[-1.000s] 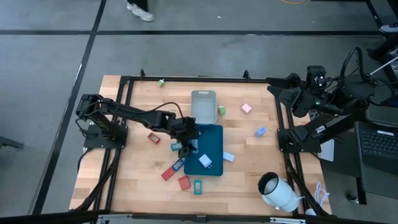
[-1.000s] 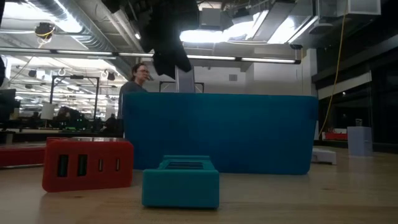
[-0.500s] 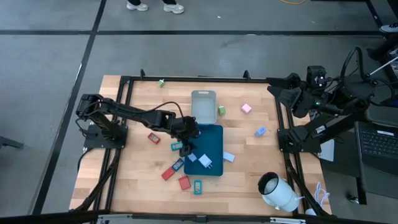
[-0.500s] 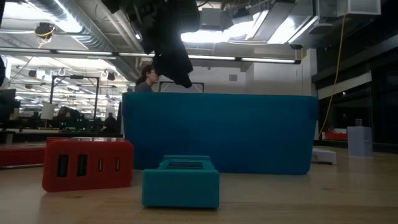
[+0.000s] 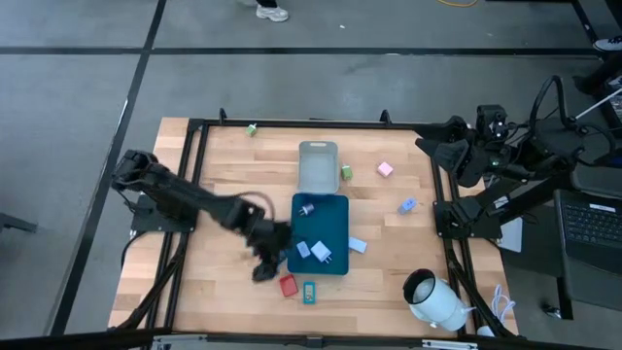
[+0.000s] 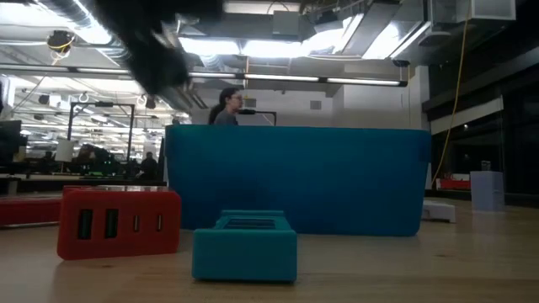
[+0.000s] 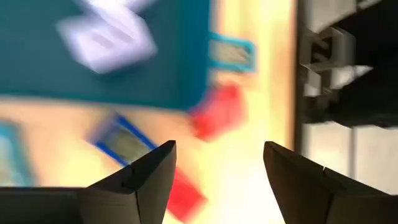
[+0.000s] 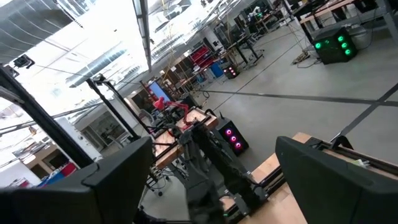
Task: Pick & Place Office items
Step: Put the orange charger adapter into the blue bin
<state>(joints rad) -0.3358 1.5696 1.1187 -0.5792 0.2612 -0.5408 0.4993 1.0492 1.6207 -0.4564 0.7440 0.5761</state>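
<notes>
The left arm stretched low across the wooden table point(image 5: 214, 165), its left gripper point(image 5: 264, 262) at seven o'clock off the dark-teal rectangular tray point(image 5: 335, 209), having left the tray's edge; its fingers point(image 7: 146, 180) stood apart, empty. Small flat plastic office items, red point(image 5: 288, 285) and teal point(image 5: 309, 292), lay just beside it, pale ones point(image 5: 313, 252) inside the tray. The right gripper point(image 5: 428, 144) waited at two o'clock, spread wide.

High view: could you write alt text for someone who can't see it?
Seen from above, the left gripper hovers over small coloured office items beside a dark-teal tray on a wooden table. The tray holds three small items, a grey tray lies beyond it, and the right arm waits at the table's edge.
</notes>
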